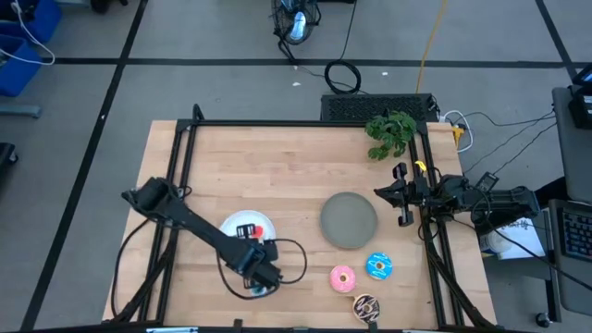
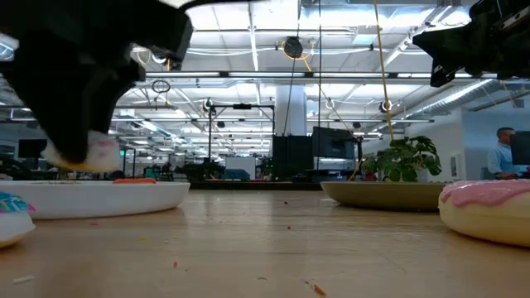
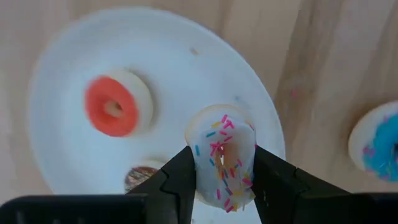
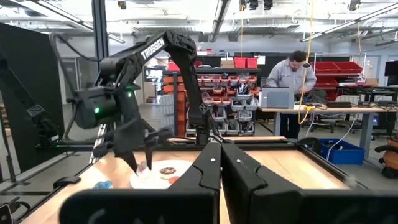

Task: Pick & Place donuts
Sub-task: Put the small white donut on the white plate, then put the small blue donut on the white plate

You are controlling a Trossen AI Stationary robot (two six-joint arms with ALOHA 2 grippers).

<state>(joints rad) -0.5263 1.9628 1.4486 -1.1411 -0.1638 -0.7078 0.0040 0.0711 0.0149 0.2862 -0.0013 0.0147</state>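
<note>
We note the left gripper (image 3: pixel 222 180) pinching a whitish sprinkled donut (image 3: pixel 222 163) by its sides, the ring held roughly flat between the fingers. It hangs over the near rim of the white plate (image 3: pixel 74 74), just above the surface and not yet resting on it. The plate lies straight below and slightly ahead of the pincer, so we judge the coming move to be a short descent and release. On the plate already: a red donut (image 3: pixel 114 106) and a brown donut (image 3: pixel 140 177), both clear of the drop spot. A small blue donut (image 3: pixel 379 140) lies on the table just beside the plate. The right gripper (image 4: pixel 219 163), fingers pressed together, waits at the table's right edge.
</note>
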